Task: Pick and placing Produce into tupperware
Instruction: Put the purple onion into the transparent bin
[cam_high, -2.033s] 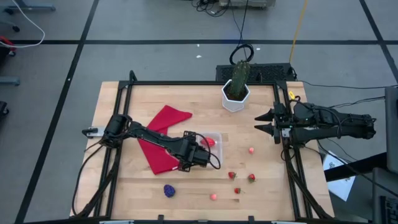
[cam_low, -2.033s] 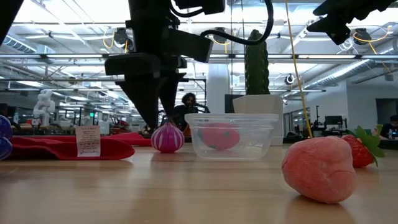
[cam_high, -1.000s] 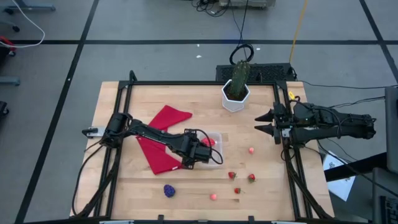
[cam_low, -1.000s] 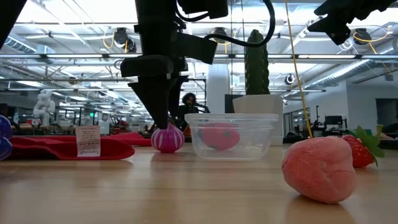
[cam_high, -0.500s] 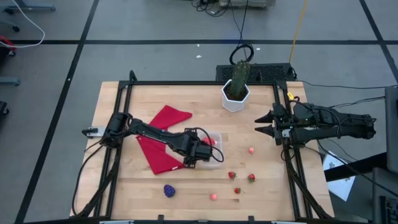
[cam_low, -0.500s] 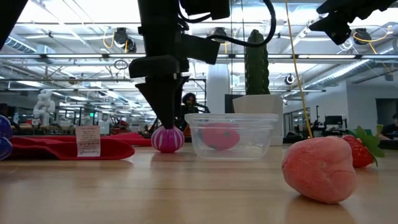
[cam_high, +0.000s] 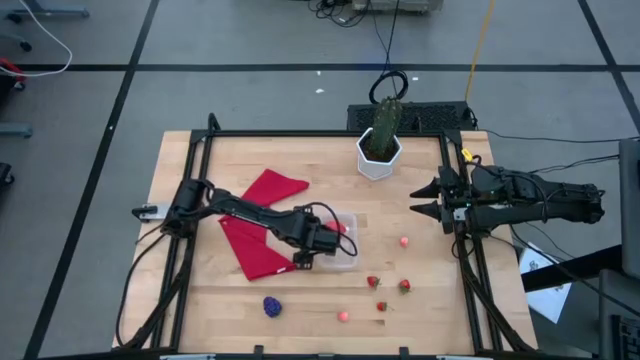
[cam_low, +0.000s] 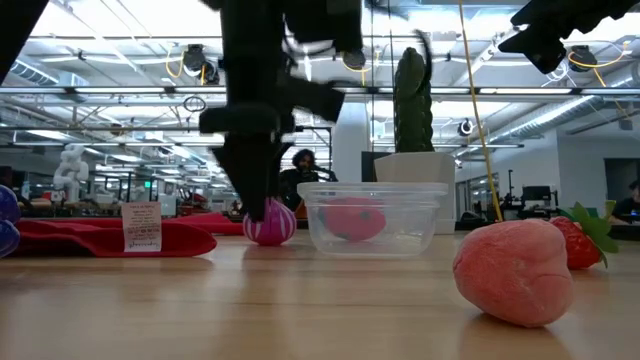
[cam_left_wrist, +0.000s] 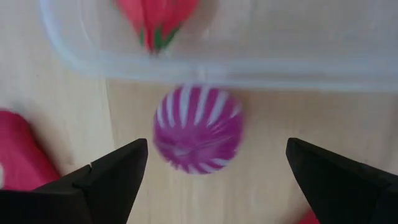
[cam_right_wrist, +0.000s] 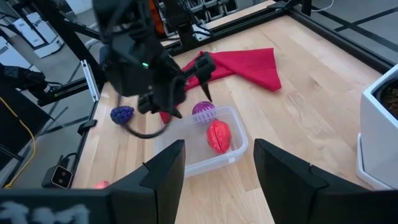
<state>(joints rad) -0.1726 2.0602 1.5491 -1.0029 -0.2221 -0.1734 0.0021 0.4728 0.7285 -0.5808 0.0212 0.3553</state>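
Left pincer (cam_left_wrist: 211, 171) spread wide over wooden counter (cam_left_wrist: 280, 143). Purple white-striped produce piece (cam_left_wrist: 198, 127) between fingers (cam_left_wrist: 112, 180), untouched, just beside clear tupperware (cam_left_wrist: 249, 65) wall. Red produce (cam_left_wrist: 158, 15) inside. Red cloth (cam_left_wrist: 22, 155) nearby.

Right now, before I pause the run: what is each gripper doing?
Left gripper: open, straddling the purple striped ball, nothing held.
Right gripper: open, empty, waiting at the table's right edge.
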